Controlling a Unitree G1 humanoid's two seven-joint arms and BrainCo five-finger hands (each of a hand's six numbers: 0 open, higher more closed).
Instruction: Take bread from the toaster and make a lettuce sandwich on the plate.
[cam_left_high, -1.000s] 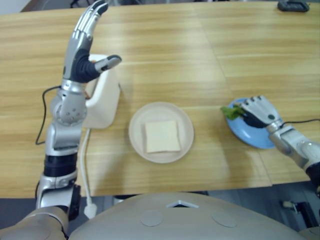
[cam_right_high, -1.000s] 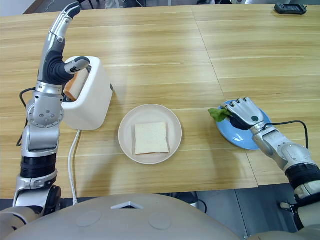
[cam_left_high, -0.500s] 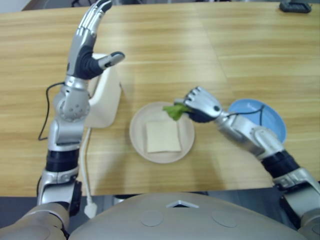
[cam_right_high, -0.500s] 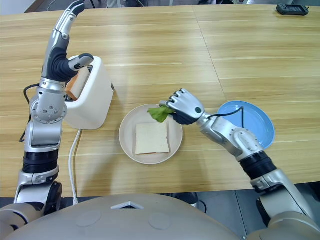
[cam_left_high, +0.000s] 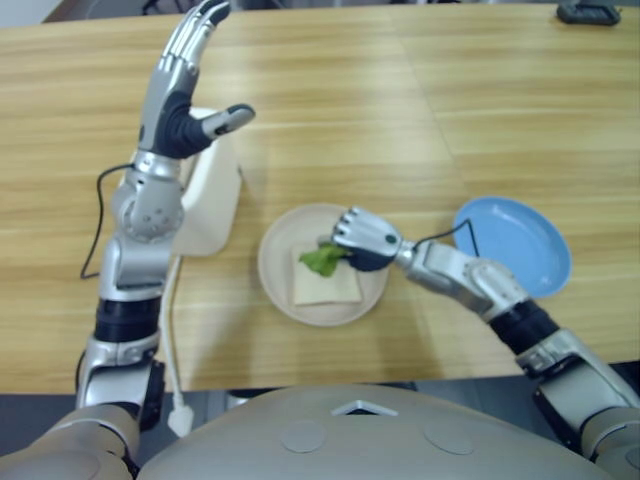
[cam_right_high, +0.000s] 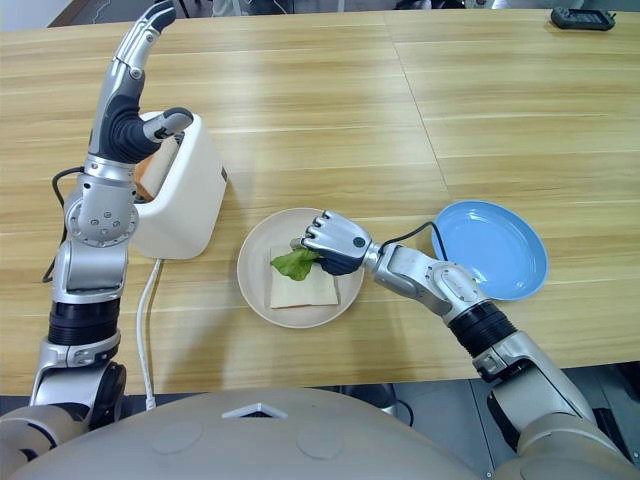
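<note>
**Entry: lettuce going onto the first slice**

- Right hand (cam_right_high: 335, 243): fingers curled, pinching the lettuce (cam_right_high: 296, 264) at its fingertips. The leaf hangs just below and to the robot's left of the hand, touching or very nearly touching the bread slice (cam_right_high: 308, 291) beneath; which of the two cannot be told.
- Bread slice: lies flat on the plate (cam_right_high: 250, 272), directly under the right hand.
- Blue dish (cam_right_high: 500, 255): on the table (cam_right_high: 330, 110), well off to the right of the right hand, near the forearm.
- Left hand (cam_right_high: 128, 112): fingers spread and pointing upward, thumb out, holding nothing. It stands over the toaster (cam_right_high: 195, 205), with a second slice (cam_right_high: 150, 175) showing in the slot just below it.

Step in hand, as judged: laying the lettuce on the bottom slice. The next move calls for the right hand to loosen its fingers so the leaf settles within the slice's edges, then to lift away. The left hand is placed to take the toaster slice for the top.
</note>
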